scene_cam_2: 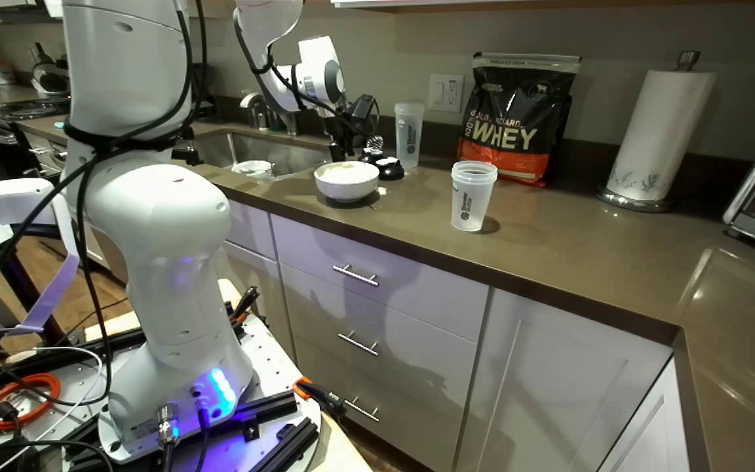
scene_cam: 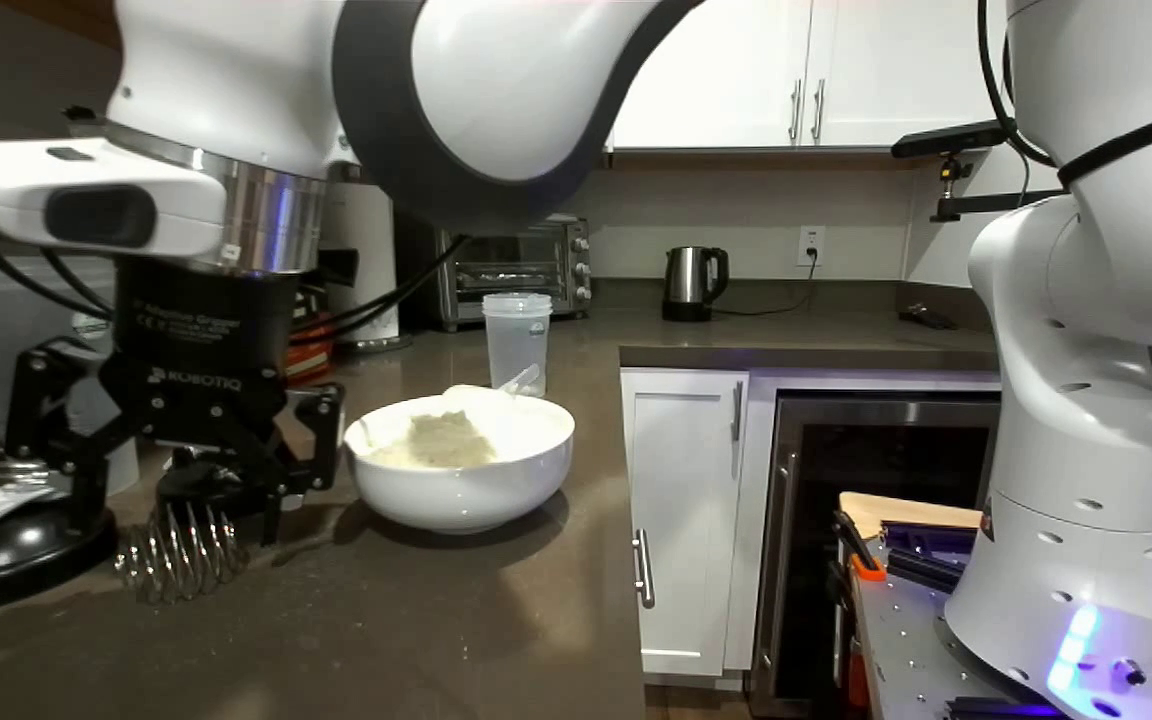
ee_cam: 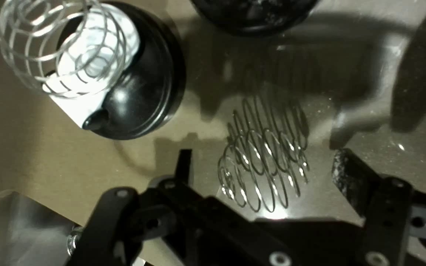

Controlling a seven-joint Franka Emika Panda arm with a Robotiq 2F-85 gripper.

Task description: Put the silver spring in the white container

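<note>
The silver spring (scene_cam: 182, 556), a shiny see-through wire coil, lies on the counter; in the wrist view it (ee_cam: 264, 162) sits between the two fingers with space on both sides. My gripper (scene_cam: 186, 510) is open, pointing down over the spring; its fingers also show in the wrist view (ee_cam: 265, 157). In an exterior view the gripper (scene_cam_2: 338, 151) is small and dark behind the bowl. The white bowl (scene_cam: 466, 500) stands just beside the gripper, holding pale powder and a scoop; it also shows in an exterior view (scene_cam_2: 347, 189).
A black round lid (ee_cam: 142, 88) with a white spout flap and a second wire coil (ee_cam: 31, 48) lies near the spring. Another black lid (ee_cam: 253, 14) is close by. Clear shaker cups (scene_cam: 518, 340), (scene_cam_2: 409, 134) stand on the counter. A whey bag (scene_cam_2: 515, 124) stands behind.
</note>
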